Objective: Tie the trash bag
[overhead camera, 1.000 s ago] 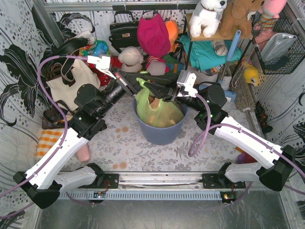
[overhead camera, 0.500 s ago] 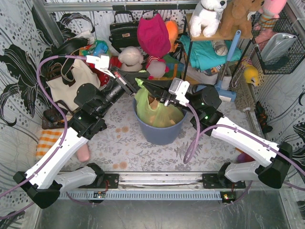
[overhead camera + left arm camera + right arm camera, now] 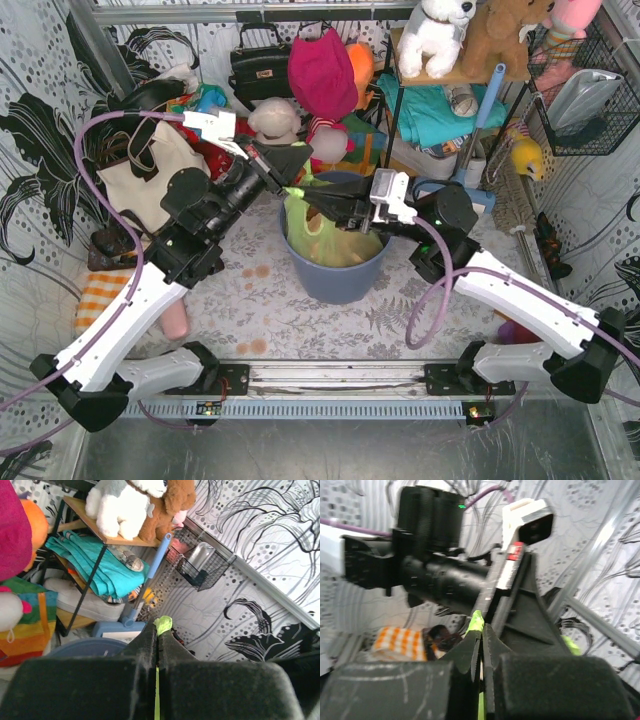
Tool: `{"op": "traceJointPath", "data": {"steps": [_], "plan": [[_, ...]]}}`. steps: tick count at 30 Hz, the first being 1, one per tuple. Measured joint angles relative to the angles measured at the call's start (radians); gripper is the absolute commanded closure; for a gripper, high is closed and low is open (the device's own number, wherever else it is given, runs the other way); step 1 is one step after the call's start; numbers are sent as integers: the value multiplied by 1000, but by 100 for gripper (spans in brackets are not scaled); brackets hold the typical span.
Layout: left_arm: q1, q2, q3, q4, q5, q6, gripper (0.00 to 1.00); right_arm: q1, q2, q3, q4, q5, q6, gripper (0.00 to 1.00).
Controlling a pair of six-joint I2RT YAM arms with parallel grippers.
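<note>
The lime-green trash bag (image 3: 325, 235) sits in the blue-grey round bin (image 3: 335, 278) at the table's middle, with brown scraps showing through. My left gripper (image 3: 296, 186) is shut on a strip of the bag's rim, whose green tip pokes past the fingertips in the left wrist view (image 3: 163, 624). My right gripper (image 3: 305, 194) is shut on another strip of the rim (image 3: 477, 621). Both grippers meet tip to tip above the bin's far left rim, nearly touching, and the left gripper's body fills the right wrist view.
A white tote bag (image 3: 150, 175) with black straps leans at the left. A black handbag (image 3: 258, 65), plush toys (image 3: 435, 35) on a shelf, a wire basket (image 3: 585, 100) and a blue-handled brush (image 3: 480, 120) crowd the back. An orange checked cloth (image 3: 100, 298) lies at the left.
My right gripper shifted slightly toward the front over the bin and closed on its bag strip. The left gripper stayed at about the same height. It stayed shut on the bag.
</note>
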Motion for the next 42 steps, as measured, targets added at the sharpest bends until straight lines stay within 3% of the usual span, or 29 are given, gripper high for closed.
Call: {"op": "traceJointPath", "data": {"steps": [7,12,25,33,42], "plan": [[-9,81,98,-61,-24,79,100,-14,-54,30,-213,-183,105,100],[-2,132,124,-83,-23,105,100,-20,-51,19,-254,-337,261,100],[141,261,62,-103,-17,91,100,-20,-79,-303,-80,-538,684,100],[229,410,43,-89,116,19,100,-20,-126,-452,56,-535,827,100],[246,551,102,-64,224,-35,100,28,-128,-528,118,-499,895,100]]}}
